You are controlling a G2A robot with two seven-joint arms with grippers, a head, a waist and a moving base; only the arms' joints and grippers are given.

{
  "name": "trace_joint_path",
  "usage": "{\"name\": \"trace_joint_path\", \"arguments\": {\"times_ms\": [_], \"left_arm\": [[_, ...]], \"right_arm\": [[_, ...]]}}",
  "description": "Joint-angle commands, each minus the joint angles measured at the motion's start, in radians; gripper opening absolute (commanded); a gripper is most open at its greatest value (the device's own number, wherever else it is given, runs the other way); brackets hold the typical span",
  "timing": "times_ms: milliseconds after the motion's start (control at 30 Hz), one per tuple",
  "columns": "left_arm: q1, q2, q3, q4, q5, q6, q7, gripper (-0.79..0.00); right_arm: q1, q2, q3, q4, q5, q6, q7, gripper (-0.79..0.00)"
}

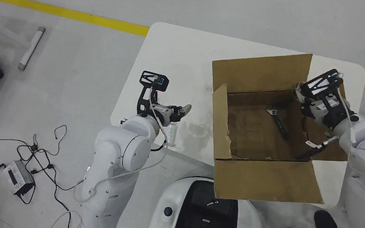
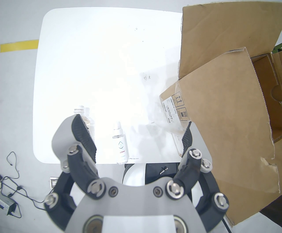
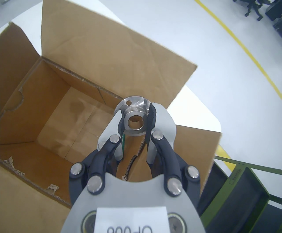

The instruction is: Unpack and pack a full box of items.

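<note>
While the right gripper (image 3: 136, 119) pinches a shiny steel flange bushing (image 3: 132, 103) by its bored cylindrical hub, ribbed black pads pressed on both sides, the round flange has one small hole near its rim; below and ahead of this gripper sits the open cardboard box (image 3: 88, 55), brown corrugated, flaps out, edges torn; a dark wrench-shaped tool (image 1: 277, 121) lies on the box floor, inward from the gripper; left gripper (image 2: 132, 125) is spread wide, nothing between the fingers, over the white round-cornered table (image 2: 99, 66); under it lies a small clear spray bottle (image 2: 120, 143), white label, green emblem, red writing too small to read; beside one finger stands a clear water bottle (image 2: 88, 120); box wall by the other finger carries a printed sticker (image 2: 176, 108) with up-arrows.
</note>
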Motion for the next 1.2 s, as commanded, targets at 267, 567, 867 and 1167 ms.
{"name": "trace_joint_path", "arguments": {"times_ms": [267,567,867,1167], "left_arm": [[0.000,0.000,0.000,0.000,0.000,0.000,0.000,0.000],[0.000,0.000,0.000,0.000,0.000,0.000,0.000,0.000],[0.000,0.000,0.000,0.000,0.000,0.000,0.000,0.000],[0.000,0.000,0.000,0.000,0.000,0.000,0.000,0.000]], "right_arm": [[0.004,0.021,0.176,-0.158,0.040,0.048,0.068,-0.785],[-0.073,0.040,0.337,-0.222,0.053,0.055,0.212,-0.785],[-0.279,0.044,0.485,-0.224,0.127,0.055,0.297,-0.785],[-0.606,0.021,0.499,-0.174,0.111,0.072,0.179,-0.785]]}}
